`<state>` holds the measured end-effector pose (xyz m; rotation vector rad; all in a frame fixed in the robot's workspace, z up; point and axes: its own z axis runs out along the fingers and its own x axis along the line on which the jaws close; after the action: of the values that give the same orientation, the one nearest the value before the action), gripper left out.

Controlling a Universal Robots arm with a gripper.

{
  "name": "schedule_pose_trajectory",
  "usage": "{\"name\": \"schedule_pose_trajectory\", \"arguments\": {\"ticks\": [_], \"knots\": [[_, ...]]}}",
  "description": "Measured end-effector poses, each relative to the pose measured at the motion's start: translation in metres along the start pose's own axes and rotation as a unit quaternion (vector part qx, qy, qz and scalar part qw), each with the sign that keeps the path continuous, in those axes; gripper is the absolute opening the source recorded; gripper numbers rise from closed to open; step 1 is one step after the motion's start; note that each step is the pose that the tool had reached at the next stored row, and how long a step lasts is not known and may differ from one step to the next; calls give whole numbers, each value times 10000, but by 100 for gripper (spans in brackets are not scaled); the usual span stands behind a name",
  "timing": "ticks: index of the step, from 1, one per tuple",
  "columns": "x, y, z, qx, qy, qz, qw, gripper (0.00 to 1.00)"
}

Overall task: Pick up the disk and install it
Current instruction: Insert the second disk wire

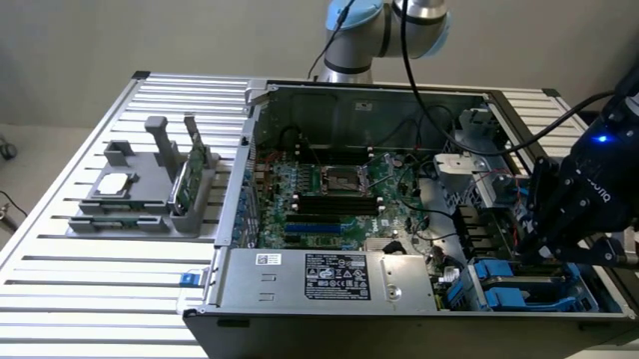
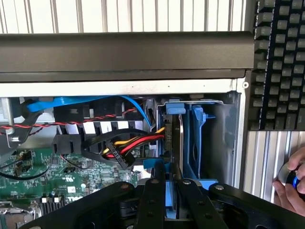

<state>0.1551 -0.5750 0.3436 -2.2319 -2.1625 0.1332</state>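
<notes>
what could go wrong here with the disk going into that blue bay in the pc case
1. The end effector grips the disk on edge in the blue bay; a slight tilt could jam it against the bay walls.
2. The red, yellow and black cable bundle runs right up to the disk and could be pinched or pulled.
3. A person's hand rests on the table beside the case, close to the arm's working space.

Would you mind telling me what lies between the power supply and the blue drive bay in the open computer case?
In the exterior view, a tangle of cables sits between the power supply and the blue drive bay.
</notes>
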Motion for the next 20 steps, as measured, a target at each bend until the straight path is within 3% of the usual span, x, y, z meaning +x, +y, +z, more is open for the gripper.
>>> {"name": "schedule_pose_trajectory", "arguments": {"ticks": [6, 20], "knots": [[-14, 2, 23, -2, 54, -40, 10000, 16], [-25, 15, 39, -4, 75, -128, 9999, 16]]}}
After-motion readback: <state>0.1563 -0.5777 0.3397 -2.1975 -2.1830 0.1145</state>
